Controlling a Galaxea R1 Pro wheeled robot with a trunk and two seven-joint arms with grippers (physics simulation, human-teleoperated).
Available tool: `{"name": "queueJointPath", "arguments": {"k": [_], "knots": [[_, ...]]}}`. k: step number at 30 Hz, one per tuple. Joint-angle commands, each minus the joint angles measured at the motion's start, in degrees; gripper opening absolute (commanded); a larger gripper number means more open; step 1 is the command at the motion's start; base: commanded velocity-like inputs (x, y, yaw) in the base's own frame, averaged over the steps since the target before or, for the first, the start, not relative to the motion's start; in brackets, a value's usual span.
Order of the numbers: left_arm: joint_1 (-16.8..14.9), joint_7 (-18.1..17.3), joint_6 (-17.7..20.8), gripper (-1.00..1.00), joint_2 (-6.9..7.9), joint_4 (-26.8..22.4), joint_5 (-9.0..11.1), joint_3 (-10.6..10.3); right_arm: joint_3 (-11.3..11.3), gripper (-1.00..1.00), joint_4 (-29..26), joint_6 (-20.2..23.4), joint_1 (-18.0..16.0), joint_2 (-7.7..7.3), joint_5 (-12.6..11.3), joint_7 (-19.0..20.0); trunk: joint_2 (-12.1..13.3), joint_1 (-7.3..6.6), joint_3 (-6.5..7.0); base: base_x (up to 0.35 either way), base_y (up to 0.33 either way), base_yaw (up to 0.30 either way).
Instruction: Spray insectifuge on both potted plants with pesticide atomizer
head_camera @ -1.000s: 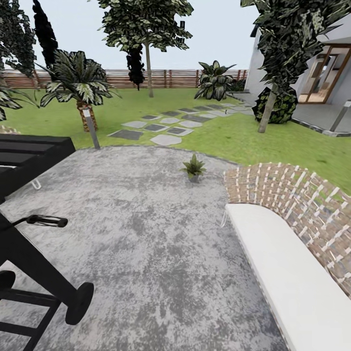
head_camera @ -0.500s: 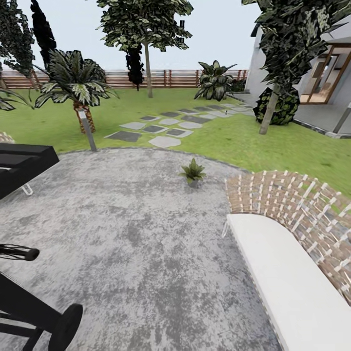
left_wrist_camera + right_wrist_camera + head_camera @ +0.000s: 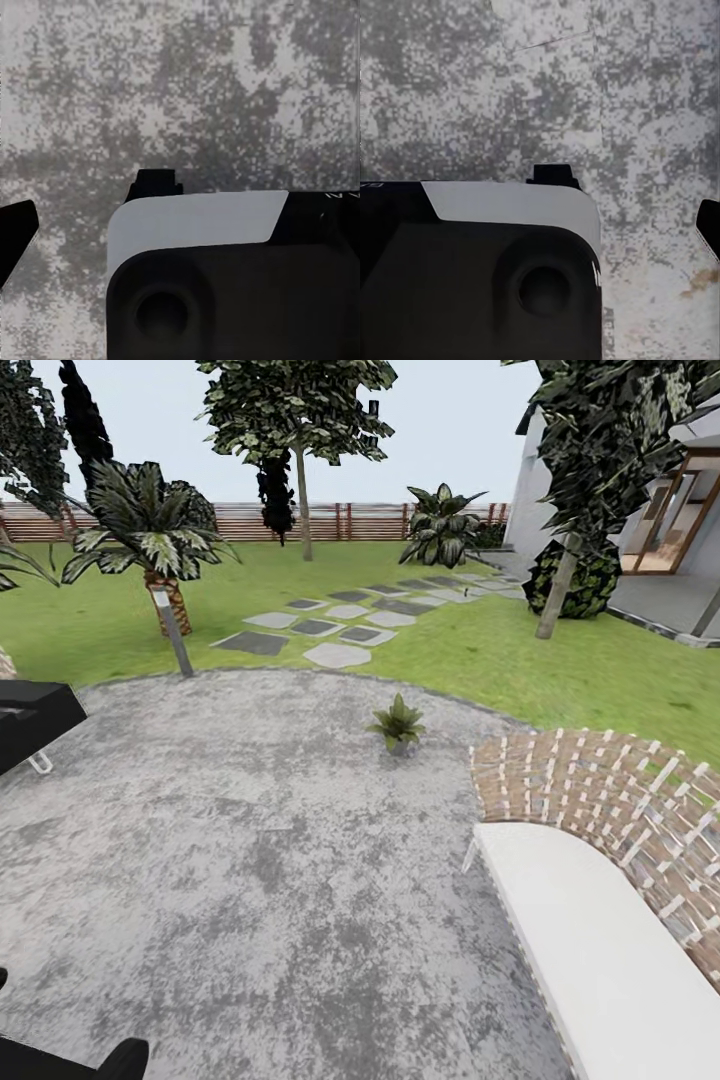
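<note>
One potted plant point(image 3: 398, 723), a small rosette of pointed green leaves in a grey pot, stands near the far edge of the round grey stone patio point(image 3: 250, 840), ahead of me and slightly right. The pesticide atomizer is out of view. In the left wrist view my left gripper point(image 3: 82, 210) is open above bare mottled stone point(image 3: 187, 90), with nothing between its black fingers. In the right wrist view my right gripper point(image 3: 630, 201) is likewise open and empty over the stone point(image 3: 510, 90).
A black grill point(image 3: 30, 722) juts in at the left edge, and its frame point(image 3: 125, 1057) shows at the bottom left. A wicker seat point(image 3: 620, 800) with a white cushion point(image 3: 600, 940) lies at the right. A grey bollard lamp point(image 3: 172, 630), a palm point(image 3: 150, 530), lawn point(image 3: 560, 660), stepping stones point(image 3: 335, 625) and a fence point(image 3: 350, 520) lie beyond.
The whole view has shifted as I move: the grill and its frame slid left and down, almost out of the picture. The wicker seat sits a little lower. The potted plant stays put.
</note>
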Motion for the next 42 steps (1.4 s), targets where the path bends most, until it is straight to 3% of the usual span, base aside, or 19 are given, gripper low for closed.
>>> {"name": "queueJointPath", "arguments": {"k": [1,32,42], "knots": [[0.0,0.0,-0.2,1.00,0.00,0.0,0.0,0.0,0.0,1.00,0.0,-0.2,0.0,0.00,0.0,0.0,0.0,0.03,-0.04,0.335,0.000,0.000],[0.0,0.0,-0.2,1.00,0.00,0.0,0.0,0.0,-0.1,1.00,0.0,-0.2,0.0,0.00,-0.1,-0.1,0.0,0.03,-0.05,0.335,0.000,0.001],[0.0,0.0,-0.2,1.00,-0.01,0.0,0.1,0.0,-0.1,1.00,0.0,-0.2,0.0,0.00,-0.1,0.0,0.0,0.03,-0.32,0.337,0.000,0.104]]}}
